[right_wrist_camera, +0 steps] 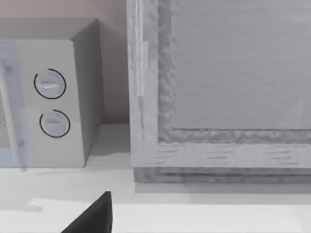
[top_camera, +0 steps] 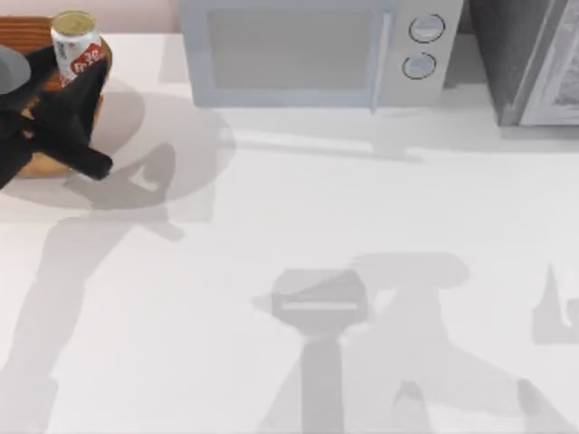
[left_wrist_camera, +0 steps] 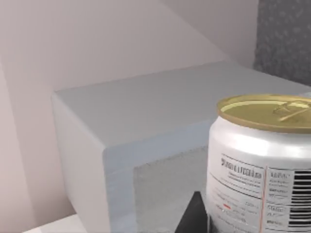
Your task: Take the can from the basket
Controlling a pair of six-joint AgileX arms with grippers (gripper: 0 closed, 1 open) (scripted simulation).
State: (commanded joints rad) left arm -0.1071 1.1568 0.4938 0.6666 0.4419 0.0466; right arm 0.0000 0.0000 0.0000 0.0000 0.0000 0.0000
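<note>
Left gripper (top_camera: pixel 77 72) clenched on can (top_camera: pixel 76 45); can upright, lifted above basket (top_camera: pixel 36 165), left of microwave (top_camera: pixel 312 50). Right gripper (right_wrist_camera: pixel 92 216): finger state cannot tell.

Arm hiding the basket, edges cropping the can

The left arm is covering most of the basket (top_camera: pixel 54 163); the left wrist view's edge is cutting off the can (left_wrist_camera: pixel 260 165).

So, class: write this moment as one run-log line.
left gripper: holding can, upright, above basket | right gripper: parked facing grey cabinet | can: lifted, not yet set down
</note>
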